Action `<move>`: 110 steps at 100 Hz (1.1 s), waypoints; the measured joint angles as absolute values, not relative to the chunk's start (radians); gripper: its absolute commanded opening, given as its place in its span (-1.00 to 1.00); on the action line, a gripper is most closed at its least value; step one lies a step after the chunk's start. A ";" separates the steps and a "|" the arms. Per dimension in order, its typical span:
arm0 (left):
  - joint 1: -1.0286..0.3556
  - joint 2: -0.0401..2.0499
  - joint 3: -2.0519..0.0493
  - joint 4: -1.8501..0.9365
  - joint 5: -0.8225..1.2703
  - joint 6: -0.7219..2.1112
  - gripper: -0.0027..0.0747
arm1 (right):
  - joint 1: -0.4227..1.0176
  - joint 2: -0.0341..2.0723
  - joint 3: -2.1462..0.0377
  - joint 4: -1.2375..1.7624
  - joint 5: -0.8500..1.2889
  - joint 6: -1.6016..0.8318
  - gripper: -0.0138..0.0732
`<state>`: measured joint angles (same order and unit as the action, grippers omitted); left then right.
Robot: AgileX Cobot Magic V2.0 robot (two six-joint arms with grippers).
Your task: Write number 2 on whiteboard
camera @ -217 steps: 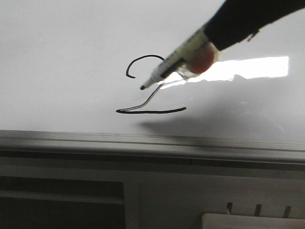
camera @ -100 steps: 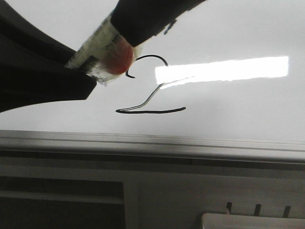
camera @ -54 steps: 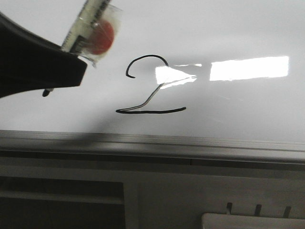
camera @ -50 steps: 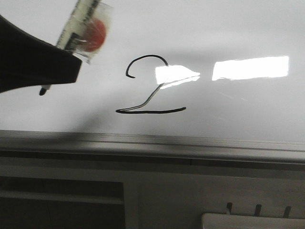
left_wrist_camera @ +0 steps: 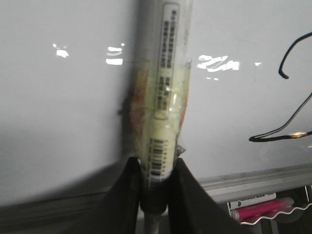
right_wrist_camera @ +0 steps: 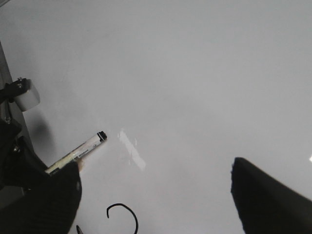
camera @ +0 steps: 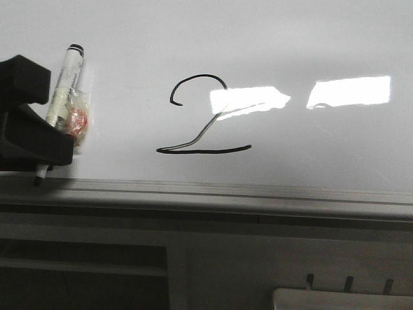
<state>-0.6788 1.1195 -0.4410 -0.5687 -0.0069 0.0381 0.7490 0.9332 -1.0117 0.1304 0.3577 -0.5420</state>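
I see the whiteboard (camera: 271, 45) filling the front view, glossy white, with a grey rail (camera: 213, 194) along its lower edge. The number 2 (camera: 203, 116) is drawn in thin black line near the middle of the board, just above the rail, its flat base stroke complete.

Far to the left of the 2, my left gripper (left_wrist_camera: 155, 187) is clamped on a marker (camera: 63, 103), which stands nearly upright, tip pointing down at the rail. The black fingers (left_wrist_camera: 127, 195) pinch the barrel close to its writing end.

My right gripper (right_wrist_camera: 156, 195) hovers over the board with its jaws spread wide and nothing between them.

I judge the marker light, stiff and smooth, so likely slippery. The figure looks finished; fresh ink probably smears if touched.
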 measured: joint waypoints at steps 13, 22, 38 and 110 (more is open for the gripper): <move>-0.679 1.130 -0.457 -0.573 0.000 0.038 -0.98 | 0.749 0.943 -1.012 0.130 0.394 -0.532 0.59; -0.679 1.131 -0.458 -0.573 -0.009 0.038 -0.98 | 0.749 0.944 -1.012 0.130 0.401 -0.528 0.59; -0.679 1.132 -0.458 -0.575 -0.011 0.038 -0.98 | 0.749 0.944 -1.012 0.130 0.405 -0.525 0.59; -0.679 1.177 -0.466 -0.525 -0.144 0.036 -0.23 | 0.749 0.944 -1.012 0.151 0.405 -0.521 0.59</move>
